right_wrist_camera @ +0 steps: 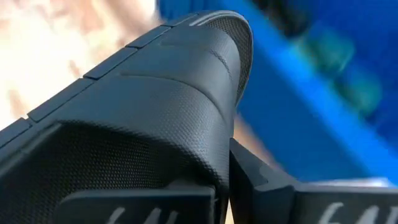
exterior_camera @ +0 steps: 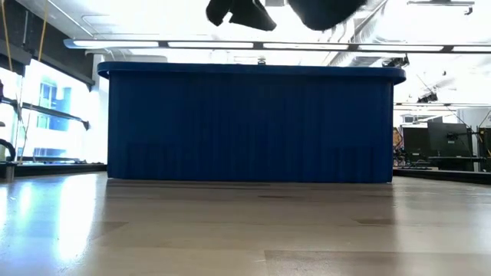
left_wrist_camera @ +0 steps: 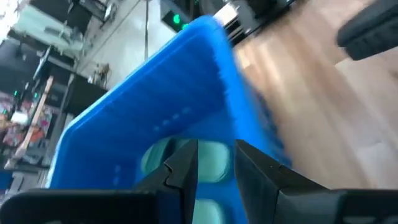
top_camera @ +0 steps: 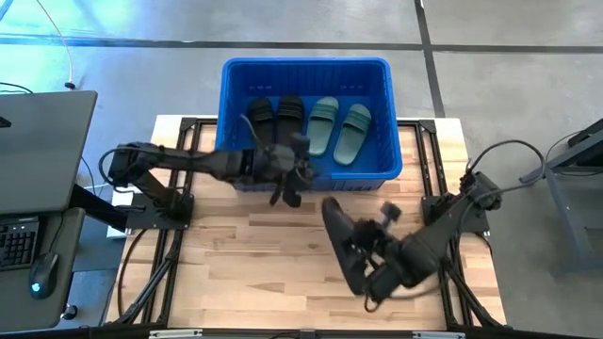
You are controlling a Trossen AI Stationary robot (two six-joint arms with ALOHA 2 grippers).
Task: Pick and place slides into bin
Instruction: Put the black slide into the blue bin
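The blue bin (top_camera: 306,75) stands at the table's far middle; its near wall fills the low view (exterior_camera: 253,126). Two black slides (top_camera: 275,118) and two sage green slides (top_camera: 339,130) lie side by side on its floor. My left gripper (top_camera: 288,191) hangs open and empty at the bin's near rim, and its wrist view (left_wrist_camera: 216,165) looks down onto the green slides (left_wrist_camera: 211,152). My right gripper (top_camera: 366,268) is shut on a black slide (top_camera: 341,235) above the table's near right. It holds one slide. My right gripper pinches the black slide near the end toward the table's near edge (right_wrist_camera: 205,168). One finger (right_wrist_camera: 267,190) shows on each side of the slide. The fingers come from the table's right. The slide is lifted clear, its free end (top_camera: 330,209) pointing toward the bin.
Black frame rails (top_camera: 188,127) run along the wooden tabletop's sides. A desk with a keyboard (top_camera: 19,240) stands left of the table. Bare wood (top_camera: 245,254) lies between the arms in front of the bin.
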